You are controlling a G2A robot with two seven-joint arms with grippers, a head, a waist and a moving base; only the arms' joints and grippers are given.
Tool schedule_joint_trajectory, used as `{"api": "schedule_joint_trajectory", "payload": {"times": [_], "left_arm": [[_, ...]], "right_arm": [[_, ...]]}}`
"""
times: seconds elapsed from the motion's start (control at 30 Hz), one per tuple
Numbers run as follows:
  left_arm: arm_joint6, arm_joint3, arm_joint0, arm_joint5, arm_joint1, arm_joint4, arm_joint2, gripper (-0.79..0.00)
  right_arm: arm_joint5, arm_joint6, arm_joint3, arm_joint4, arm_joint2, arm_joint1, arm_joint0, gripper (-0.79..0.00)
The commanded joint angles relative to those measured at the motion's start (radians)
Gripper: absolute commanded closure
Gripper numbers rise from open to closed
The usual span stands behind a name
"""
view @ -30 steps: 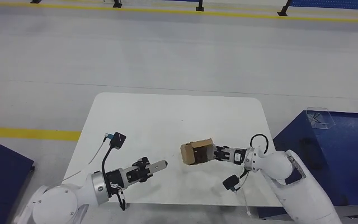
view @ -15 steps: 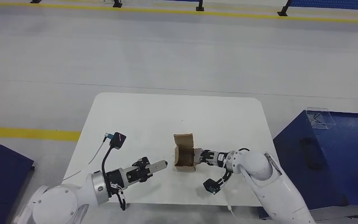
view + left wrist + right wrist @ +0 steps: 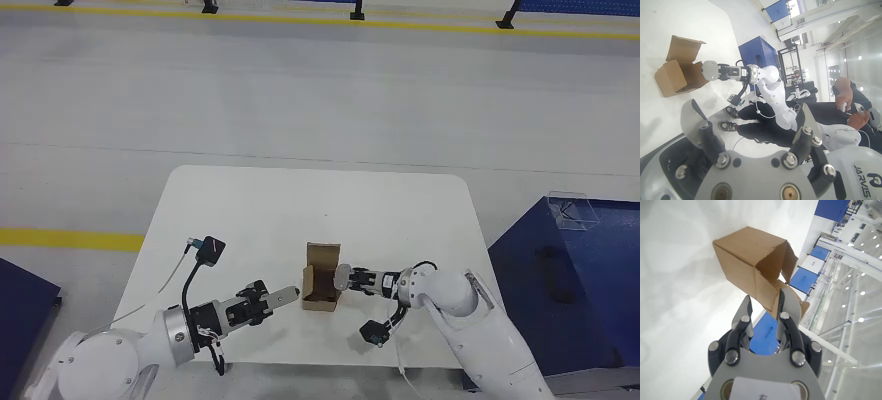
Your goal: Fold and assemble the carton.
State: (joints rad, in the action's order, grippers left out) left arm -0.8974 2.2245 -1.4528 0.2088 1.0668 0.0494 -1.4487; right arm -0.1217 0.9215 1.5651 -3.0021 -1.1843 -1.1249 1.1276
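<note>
A small brown carton [image 3: 320,280] stands on the white table [image 3: 250,210], its mouth facing up and one flap [image 3: 322,254] raised at the far side. My right gripper [image 3: 344,278] is at the carton's right side, opening to let go of a side wall, one finger inside and one outside. In the right wrist view the wall of the carton [image 3: 745,262] passes between the fingers of the right gripper [image 3: 765,303]. My left gripper [image 3: 285,295] hovers open just left of the carton, apart from it. The left wrist view shows the left gripper [image 3: 750,111], the carton [image 3: 671,79] and the right gripper [image 3: 710,70].
A blue bin [image 3: 590,260] stands off the table's right edge, with a clear box [image 3: 572,208] on its far corner. The carton is near the table's middle. Bare tabletop lies behind and to the left.
My right gripper has carried the carton leftward toward the left gripper and turned it from lying on its side to standing mouth up. The left arm has kept still.
</note>
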Motion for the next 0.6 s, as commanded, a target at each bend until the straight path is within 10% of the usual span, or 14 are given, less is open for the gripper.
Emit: {"api": "schedule_joint_trajectory", "payload": {"times": [0.0, 0.33, 0.57], "left_arm": [[0.000, 0.000, 0.000, 0.000, 0.000, 0.000, 0.000, -0.785], [0.000, 0.000, 0.000, 0.000, 0.000, 0.000, 0.000, -0.785], [0.000, 0.000, 0.000, 0.000, 0.000, 0.000, 0.000, -0.785]], "right_arm": [[0.120, -0.031, 0.041, 0.027, -0.049, 0.009, 0.026, -0.785], [1.058, -0.562, 0.094, 0.620, -0.279, 0.044, 0.085, -0.785], [1.128, -1.202, 0.065, 1.431, -0.226, 0.053, 0.029, -0.785]]}}
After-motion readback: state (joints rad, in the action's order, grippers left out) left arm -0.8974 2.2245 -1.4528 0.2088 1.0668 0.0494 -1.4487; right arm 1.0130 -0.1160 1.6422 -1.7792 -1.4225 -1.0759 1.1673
